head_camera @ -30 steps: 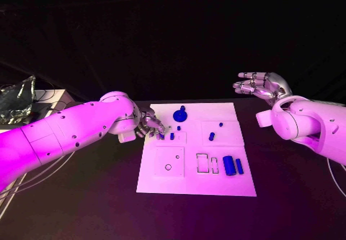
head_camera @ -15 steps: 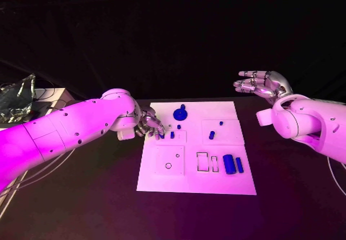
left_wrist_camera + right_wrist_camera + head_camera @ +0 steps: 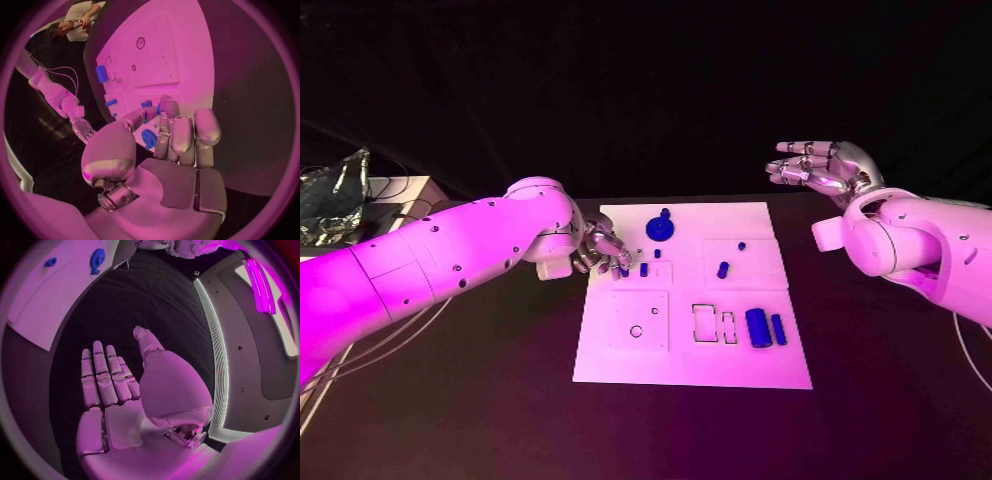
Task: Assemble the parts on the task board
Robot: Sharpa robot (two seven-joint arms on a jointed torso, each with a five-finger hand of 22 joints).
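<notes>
**Left hand works the board's far-left pegs**

At the task board's (image 3: 689,375) left edge, the left hand (image 3: 600,250) curls its fingers (image 3: 178,137) over small blue parts (image 3: 643,269); whether it holds one cannot be told. Slow, vertical seating seems wise. Right hand (image 3: 822,166) hovers wide, holding nothing.

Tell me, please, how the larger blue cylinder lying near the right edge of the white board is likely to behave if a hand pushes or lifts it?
The larger blue cylinder lies on its side on the flat white board, so a sideways push would probably roll it. It looks solid and smooth, likely stiff and perhaps slippery. Being small, it is probably light.
</notes>
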